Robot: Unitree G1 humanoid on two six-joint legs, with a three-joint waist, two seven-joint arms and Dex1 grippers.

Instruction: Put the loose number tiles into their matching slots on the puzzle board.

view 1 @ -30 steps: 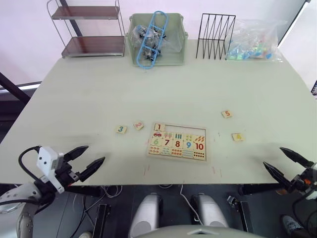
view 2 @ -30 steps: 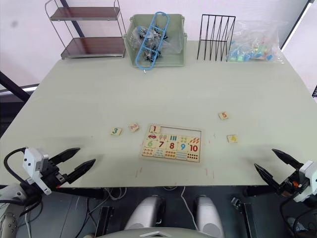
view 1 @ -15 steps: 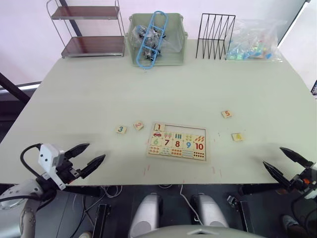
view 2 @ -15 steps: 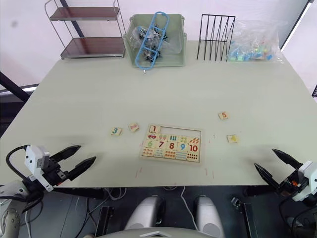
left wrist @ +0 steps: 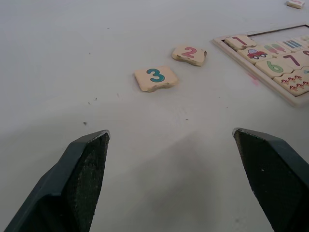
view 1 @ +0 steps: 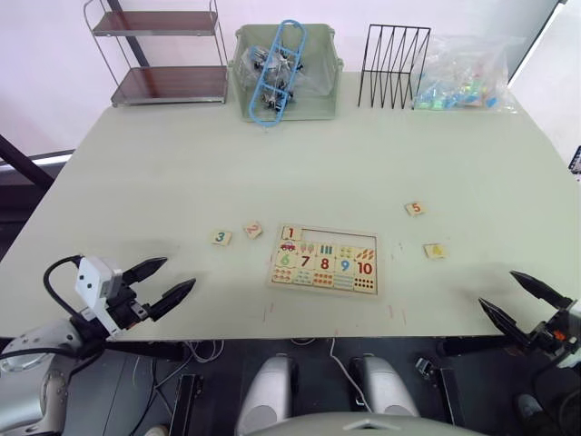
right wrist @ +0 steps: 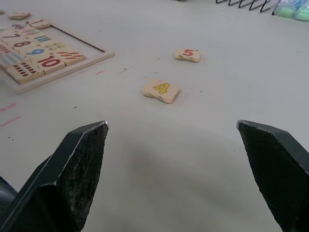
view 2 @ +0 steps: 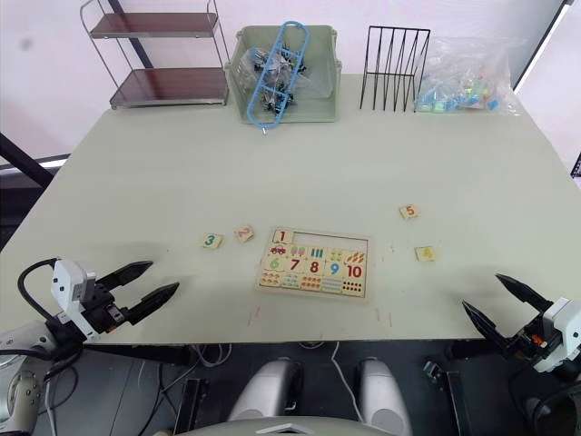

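Observation:
The puzzle board (view 1: pixel 372 238) lies near the table's front centre, with the 1 tile (view 1: pixel 291 233) seated in its top row and the other slots (view 1: pixel 338 240) of that row bare. Loose number tiles lie around it: 3 (view 1: pixel 221 237) and 2 (view 1: pixel 253 230) to its left, 5 (view 1: pixel 415 208) and 4 (view 1: pixel 435 250) to its right. My left gripper (view 1: pixel 163 283) is open at the table's front left edge, short of the 3 tile (left wrist: pixel 155 78). At the front right edge my right gripper (view 1: pixel 525 300) is open, short of the 4 tile (right wrist: pixel 161 90).
Along the table's back edge stand a wire shelf (view 1: pixel 163 54), a green bin (view 1: pixel 286 77) with a blue clip and oddments, a black wire rack (view 1: pixel 393 54) and a clear bag of coloured pieces (view 1: pixel 463 77).
My left gripper has crept slightly forward and right toward the table. The right gripper has barely shifted. Tiles and board are unmoved.

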